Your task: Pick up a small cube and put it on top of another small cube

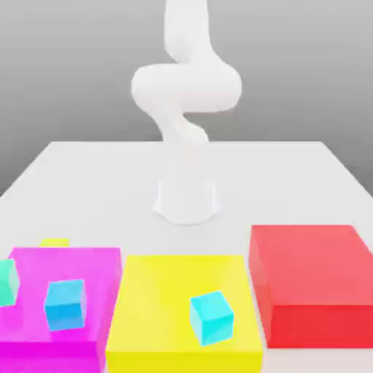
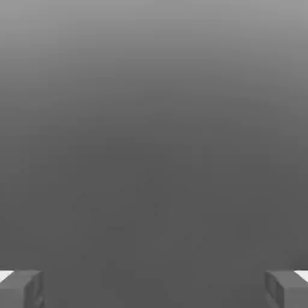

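Closest to you in the exterior view sits the big flat yellow block, with a cyan cube resting on its top toward the exterior view's right. Just beside it on the exterior view's left you see the flat magenta block, carrying a blue cube on its top and a teal-green cube at its far left edge. Behind that magenta block, you can make out the tiny yellow cube peeking over its back edge, resting on the white table. On the exterior view's right stands the thick red block. Your white arm rises from its base at the table's middle. In the hand view your gripper is spread wide, its two grey fingertips well apart and nothing between them.
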Controlling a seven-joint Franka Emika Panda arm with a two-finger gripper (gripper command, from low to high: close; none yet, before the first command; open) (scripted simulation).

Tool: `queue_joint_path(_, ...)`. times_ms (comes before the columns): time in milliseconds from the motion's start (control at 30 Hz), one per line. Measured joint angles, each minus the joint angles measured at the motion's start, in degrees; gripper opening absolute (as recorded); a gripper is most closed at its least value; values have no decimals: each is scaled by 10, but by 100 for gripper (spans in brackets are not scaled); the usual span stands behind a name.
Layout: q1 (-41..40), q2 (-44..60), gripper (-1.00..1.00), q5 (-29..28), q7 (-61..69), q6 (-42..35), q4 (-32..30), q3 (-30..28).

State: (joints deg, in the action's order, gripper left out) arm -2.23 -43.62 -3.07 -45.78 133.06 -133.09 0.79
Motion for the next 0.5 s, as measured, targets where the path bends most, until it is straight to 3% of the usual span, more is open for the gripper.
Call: queue_joint_path(500,-122,148,0,-160,22,63,-74,-8)
